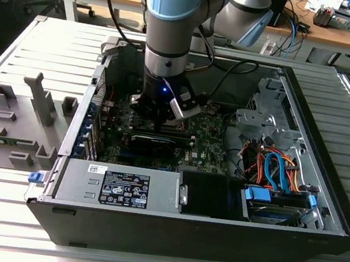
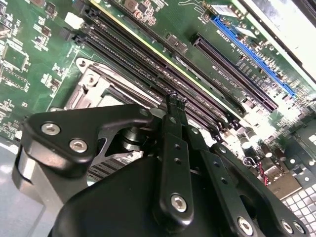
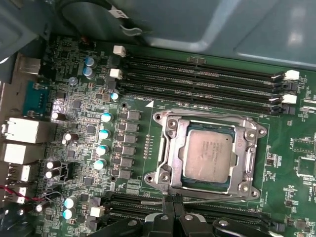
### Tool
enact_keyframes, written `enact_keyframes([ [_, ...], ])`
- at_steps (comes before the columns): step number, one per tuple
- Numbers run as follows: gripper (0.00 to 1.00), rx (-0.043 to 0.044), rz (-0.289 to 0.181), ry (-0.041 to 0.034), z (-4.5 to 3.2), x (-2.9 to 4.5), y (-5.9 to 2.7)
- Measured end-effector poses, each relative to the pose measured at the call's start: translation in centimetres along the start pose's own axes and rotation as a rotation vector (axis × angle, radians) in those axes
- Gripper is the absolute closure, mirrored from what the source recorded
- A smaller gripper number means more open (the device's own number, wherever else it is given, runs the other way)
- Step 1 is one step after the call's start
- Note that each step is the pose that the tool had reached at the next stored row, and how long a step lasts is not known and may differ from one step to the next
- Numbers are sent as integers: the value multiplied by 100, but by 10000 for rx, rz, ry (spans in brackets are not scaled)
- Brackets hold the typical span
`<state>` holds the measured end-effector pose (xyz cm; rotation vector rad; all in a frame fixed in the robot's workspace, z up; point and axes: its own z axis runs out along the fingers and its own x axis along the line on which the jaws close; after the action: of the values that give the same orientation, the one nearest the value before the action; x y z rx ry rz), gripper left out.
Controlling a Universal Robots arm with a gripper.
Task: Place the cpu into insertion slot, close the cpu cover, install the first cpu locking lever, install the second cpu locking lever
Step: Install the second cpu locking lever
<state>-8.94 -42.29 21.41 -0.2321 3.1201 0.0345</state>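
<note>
Gripper (image 3: 173, 217) above covered cpu (image 3: 209, 154), print illegible

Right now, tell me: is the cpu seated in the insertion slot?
Yes: in the first wrist view the cpu lies flat inside the insertion slot, framed by the cpu cover.

Support surface: a ribbed, pale metal slatted table (image 1: 9, 212). Resting directly on it are an open black computer case (image 1: 200, 231), lying on its side, and, toward the exterior view's left, a grey fixture block (image 1: 15, 123) with upright posts.
</note>
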Motion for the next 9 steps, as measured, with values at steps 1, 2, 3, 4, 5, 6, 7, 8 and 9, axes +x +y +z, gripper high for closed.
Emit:
enact_keyframes([
  [1, 89, 0, -23, 1, 1, 12, 2],
  [2, 89, -1, -43, 1, 2, 23, 4],
  [3, 89, -1, -64, 2, 3, 36, 5],
  [4, 89, -2, -96, 3, 5, 51, 8],
  [5, 89, -2, -120, 3, 7, 59, 9],
  [6, 89, -2, -157, 4, 9, 70, 11],
  [7, 89, -3, -182, 4, 10, 76, 11],
  [8, 89, -4, -219, 5, 12, 86, 13],
  [9, 89, -4, -252, 6, 14, 93, 14],
])
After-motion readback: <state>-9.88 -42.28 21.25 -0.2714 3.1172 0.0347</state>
